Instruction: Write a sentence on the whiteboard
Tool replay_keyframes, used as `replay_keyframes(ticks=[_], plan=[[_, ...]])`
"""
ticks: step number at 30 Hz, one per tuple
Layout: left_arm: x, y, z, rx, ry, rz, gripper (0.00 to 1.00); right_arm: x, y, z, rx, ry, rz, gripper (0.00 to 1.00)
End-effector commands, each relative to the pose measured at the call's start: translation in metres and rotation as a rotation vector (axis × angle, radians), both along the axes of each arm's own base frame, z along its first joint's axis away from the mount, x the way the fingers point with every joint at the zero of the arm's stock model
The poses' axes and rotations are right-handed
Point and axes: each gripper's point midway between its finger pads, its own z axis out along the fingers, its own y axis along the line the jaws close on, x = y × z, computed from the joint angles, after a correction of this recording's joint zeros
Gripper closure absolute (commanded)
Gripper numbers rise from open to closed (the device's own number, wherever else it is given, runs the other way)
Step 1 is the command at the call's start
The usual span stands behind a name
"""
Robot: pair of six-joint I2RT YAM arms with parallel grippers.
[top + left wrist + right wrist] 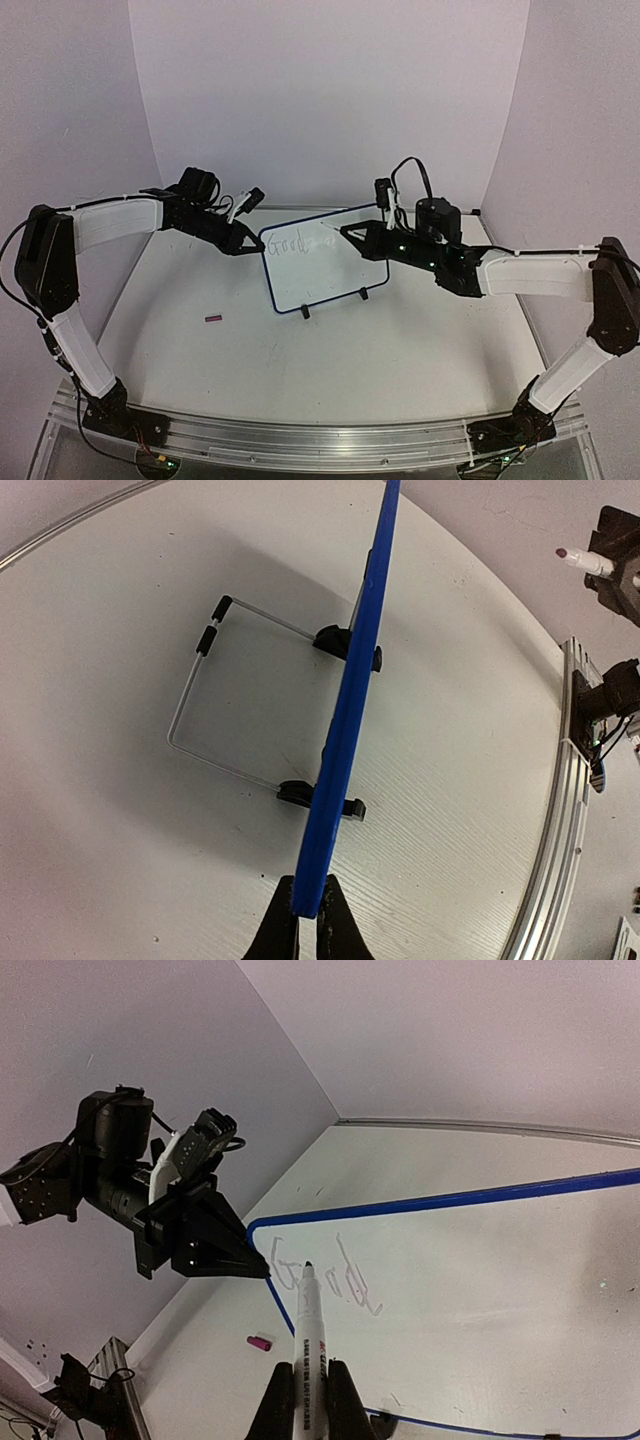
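Note:
The whiteboard (335,275), white with a dark-blue frame, stands tilted at the middle of the table. The sentence (288,243) consists of one faint word, "Good", at the board's upper left; it also shows in the right wrist view (345,1270). My left gripper (250,246) is shut on the board's left edge; in its own view (305,885) the fingers pinch the blue frame (350,710). My right gripper (309,1370) is shut on a white marker (308,1335). The marker's dark tip sits off the board's face, to the right of the word. In the top view that gripper (350,232) is at the board's upper middle.
A small pink marker cap (213,319) lies on the table left of the board, and shows in the right wrist view (260,1343). A wire stand (215,680) props the board from behind. The walls close in behind and on both sides.

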Motion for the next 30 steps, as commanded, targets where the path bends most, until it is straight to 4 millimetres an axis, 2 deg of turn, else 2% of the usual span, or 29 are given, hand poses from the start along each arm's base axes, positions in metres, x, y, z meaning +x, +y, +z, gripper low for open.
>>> replay_keyframes(ticks=[1,10,30], plan=[[-0.002,0.005,-0.025,0.099,0.02,-0.003,1.0,0.004,-0.013,0.0,-0.024,-0.004,0.009,1.0],[-0.003,0.005,-0.026,0.102,0.019,-0.005,1.0,0.021,-0.016,-0.015,-0.029,0.034,0.06,1.0],[-0.003,0.004,-0.032,0.116,0.028,-0.004,1.0,0.051,0.001,-0.04,-0.05,0.067,0.056,1.0]])
